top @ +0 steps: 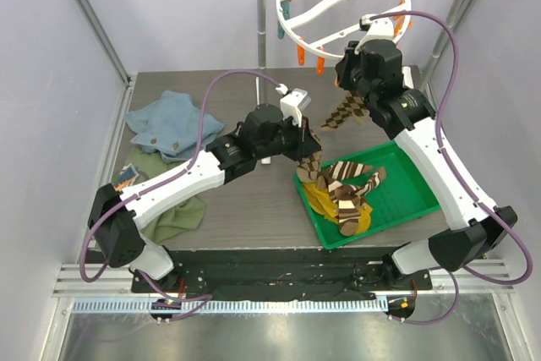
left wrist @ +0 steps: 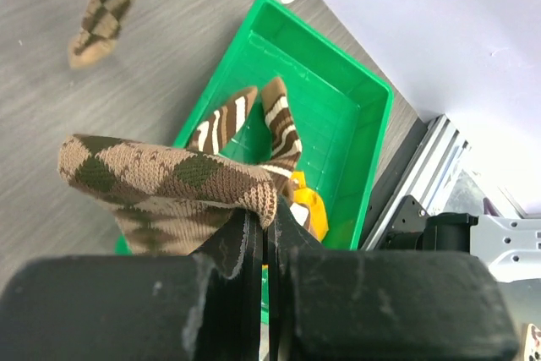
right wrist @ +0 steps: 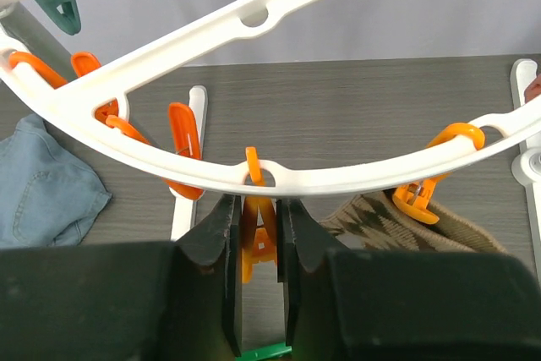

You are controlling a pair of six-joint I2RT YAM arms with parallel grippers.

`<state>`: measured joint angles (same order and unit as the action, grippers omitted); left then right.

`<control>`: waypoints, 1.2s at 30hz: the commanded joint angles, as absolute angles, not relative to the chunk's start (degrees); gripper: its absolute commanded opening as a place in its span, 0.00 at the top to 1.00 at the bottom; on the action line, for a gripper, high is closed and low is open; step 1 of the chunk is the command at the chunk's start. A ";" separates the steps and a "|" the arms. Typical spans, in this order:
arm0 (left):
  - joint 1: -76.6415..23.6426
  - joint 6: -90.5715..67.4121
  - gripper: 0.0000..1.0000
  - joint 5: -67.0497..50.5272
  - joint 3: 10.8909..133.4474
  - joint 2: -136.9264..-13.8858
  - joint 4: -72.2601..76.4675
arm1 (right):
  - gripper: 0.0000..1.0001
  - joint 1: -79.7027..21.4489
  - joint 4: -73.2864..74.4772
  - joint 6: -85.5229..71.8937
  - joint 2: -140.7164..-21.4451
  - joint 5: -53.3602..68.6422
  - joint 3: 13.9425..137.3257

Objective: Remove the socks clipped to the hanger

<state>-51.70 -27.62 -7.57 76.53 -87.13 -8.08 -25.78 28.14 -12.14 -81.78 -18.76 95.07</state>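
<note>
**A:** From above, how do the arms lie?

**B:** The left arm reaches from lower left to centre. The left gripper (top: 310,152) hangs over the far-left corner of the green tray (top: 406,183), pinching the held diamond sock (top: 311,168). The right arm climbs the right side to the hanger (top: 281,14) at the top, with the right gripper (top: 345,78) under its rim. The hanging diamond sock (top: 342,112) dangles just below.

**A:** Room to move?

**B:** Table (top: 254,200) shows between the arms. The blue cloth (top: 169,128) and olive cloth (top: 177,213) lie far left. The striped socks (top: 347,177) and yellow socks (top: 325,200) crowd the tray's left half.

**A:** Left wrist?

**B:** The jaws are pressed fully together on the held diamond sock (left wrist: 169,179), which juts left over the tray (left wrist: 338,107) edge. The hanging one (left wrist: 114,2) sits upper left, well apart.

**A:** Right wrist?

**B:** The fingers (right wrist: 215,234) stand nearly together, squeezing an orange clip (right wrist: 254,243) that dangles from the hanger's rim (right wrist: 338,179). The hanging diamond sock (right wrist: 372,217) shows lower right, behind the right finger. I cannot tell which clip holds it.
</note>
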 commanded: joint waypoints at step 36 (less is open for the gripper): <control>-66.53 -35.17 0.25 -0.53 77.69 -103.72 0.36 | 0.11 -26.02 30.06 -23.03 -46.93 -23.55 72.69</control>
<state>-66.63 -37.19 -4.43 75.79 -109.30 1.41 -25.78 30.96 -21.67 -46.92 -21.41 73.17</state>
